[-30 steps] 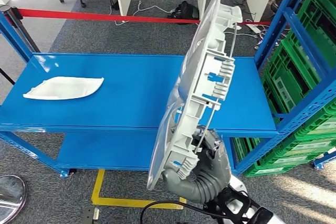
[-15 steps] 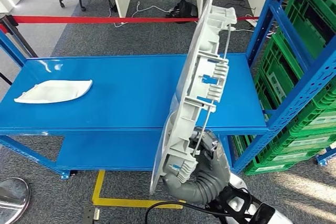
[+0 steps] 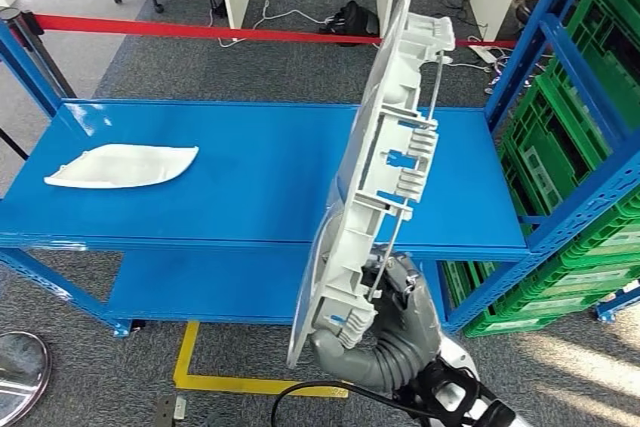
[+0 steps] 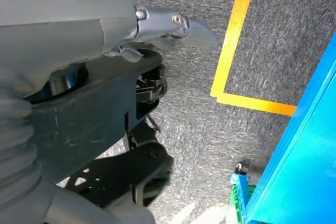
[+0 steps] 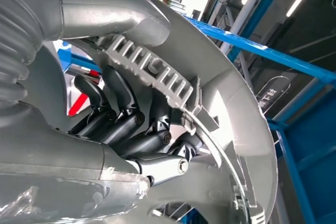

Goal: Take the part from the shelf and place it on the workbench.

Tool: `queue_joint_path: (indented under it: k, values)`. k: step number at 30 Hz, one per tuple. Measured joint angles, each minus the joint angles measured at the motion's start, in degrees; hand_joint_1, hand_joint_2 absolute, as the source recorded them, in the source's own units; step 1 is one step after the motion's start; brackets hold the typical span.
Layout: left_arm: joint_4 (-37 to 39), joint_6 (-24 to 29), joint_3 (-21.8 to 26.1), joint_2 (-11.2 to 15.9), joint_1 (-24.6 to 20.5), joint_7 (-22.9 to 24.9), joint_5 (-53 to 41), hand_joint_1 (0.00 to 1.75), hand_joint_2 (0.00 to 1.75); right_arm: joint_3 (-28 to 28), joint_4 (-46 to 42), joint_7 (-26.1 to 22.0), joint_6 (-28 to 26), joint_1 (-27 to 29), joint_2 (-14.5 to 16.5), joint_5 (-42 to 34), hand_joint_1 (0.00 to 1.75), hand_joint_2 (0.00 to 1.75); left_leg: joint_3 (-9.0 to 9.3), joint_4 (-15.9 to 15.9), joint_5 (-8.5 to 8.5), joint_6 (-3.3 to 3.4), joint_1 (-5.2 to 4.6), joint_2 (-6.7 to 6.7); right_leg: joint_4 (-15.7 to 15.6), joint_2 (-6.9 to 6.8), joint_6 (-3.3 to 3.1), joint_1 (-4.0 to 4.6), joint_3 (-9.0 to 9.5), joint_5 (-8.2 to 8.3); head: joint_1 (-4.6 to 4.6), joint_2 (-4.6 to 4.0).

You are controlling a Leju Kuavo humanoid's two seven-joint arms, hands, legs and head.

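Note:
A large grey plastic part [image 3: 385, 167], ribbed and clipped on its back, stands nearly upright on edge in front of the blue workbench [image 3: 249, 177]. My right hand [image 3: 392, 332] grips its lower end from below, at the bench's near right side. In the right wrist view dark fingers [image 5: 118, 124] curl around the part's ribbed rim [image 5: 222, 93]. My left hand [image 4: 79, 19] hangs over the grey carpet with its thumb stretched out and nothing in it.
A white curved part [image 3: 121, 165] lies on the bench's left end. Green crates [image 3: 596, 67] fill the blue shelf [image 3: 528, 42] at the right. A red barrier [image 3: 189, 32] runs behind the bench, and yellow floor tape [image 3: 226, 383] lies below it.
The whole picture swung slightly to one side and back, so the camera moved. The part stays upright in my right hand, in about the same pose.

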Motion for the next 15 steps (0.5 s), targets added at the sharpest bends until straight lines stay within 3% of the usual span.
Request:
queue_joint_path:
  k: [1,2,5,7,10,12,15]
  values:
    - [0.0,-0.2,0.0,0.0,0.1,0.0,0.0,0.0,1.75,0.0,0.0,0.1,0.0,0.1,0.0,0.0,1.75,1.75,0.04,0.0,-0.02,0.0,0.01,-0.01,0.4,-0.01,0.03,-0.02,-0.21,0.44,0.03,0.0]
    - [0.0,-0.2,0.0,0.0,0.1,0.0,0.0,0.0,1.75,0.0,0.0,0.1,0.0,0.1,0.0,0.0,1.75,1.75,0.11,0.0,-0.05,-0.03,0.03,-0.04,-1.4,-0.03,0.01,-0.05,0.65,1.83,0.02,0.0]
    - [0.0,-0.3,0.1,0.1,0.2,0.1,-0.1,0.0,1.75,0.0,0.0,0.3,-0.5,0.1,-0.1,0.3,1.75,1.75,0.36,0.2,-0.31,-0.57,-0.05,-0.22,-12.3,-0.06,-0.16,-0.18,6.28,6.44,0.02,0.0]
    - [0.0,-0.3,0.2,0.1,0.3,0.3,-0.1,0.0,1.75,0.0,0.0,0.3,-1.4,0.1,-0.1,0.7,1.75,1.75,0.29,0.2,-0.27,-1.18,-0.25,-0.26,-15.0,0.14,-0.7,-0.11,7.62,6.78,-0.07,0.0]
    - [0.0,-0.3,0.5,0.2,0.3,0.3,0.0,0.0,1.75,-0.2,0.0,0.3,-3.1,0.1,-0.1,1.5,1.75,1.75,0.12,0.3,-0.48,-2.01,-0.15,-0.21,-15.2,0.3,-1.85,-0.11,7.52,7.09,-0.13,0.0]
    - [0.0,-0.3,0.7,0.1,0.2,0.3,0.1,0.0,1.75,-0.2,0.0,0.4,-4.6,0.1,0.0,2.4,1.75,1.75,-1.58,4.0,-2.94,-2.55,-0.08,-0.12,-15.4,0.18,-2.46,-0.34,7.55,7.24,-0.33,0.0]
    - [0.0,-0.3,0.9,0.2,0.3,0.1,0.1,0.0,1.75,-0.5,0.0,0.5,-6.2,0.3,0.0,3.5,1.75,1.75,-6.97,15.2,-7.82,-2.95,-0.02,-0.04,-15.4,0.05,-2.71,-0.33,7.43,7.23,-0.51,0.0]
